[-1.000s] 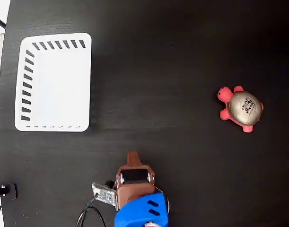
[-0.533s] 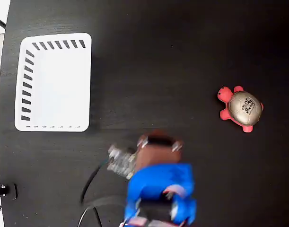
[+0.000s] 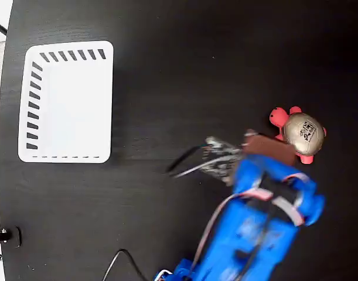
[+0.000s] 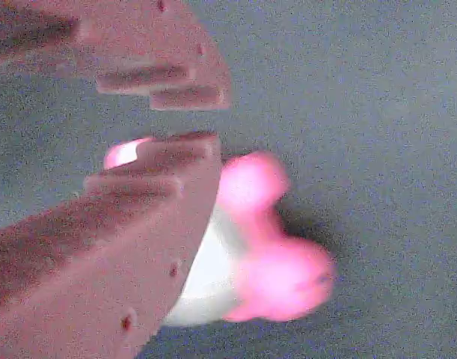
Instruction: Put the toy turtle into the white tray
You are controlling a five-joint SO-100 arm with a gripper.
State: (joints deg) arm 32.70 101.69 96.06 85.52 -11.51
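Fixed view: turtle [image 3: 304, 132] on the dark bench [image 3: 196, 76], just right of the brown pincer [image 3: 266, 147] and partly overlapped by it, on the blue arm [image 3: 255, 222]. White tray [image 3: 67, 100] far to the pincer's left, apart from both.

Wrist view: pincer [image 4: 189, 120] released, jaws parted with a narrow gap. Turtle [image 4: 265, 254] blurred, below and right of the lower finger [image 4: 123, 247], partly hidden behind it, not between the jaws.
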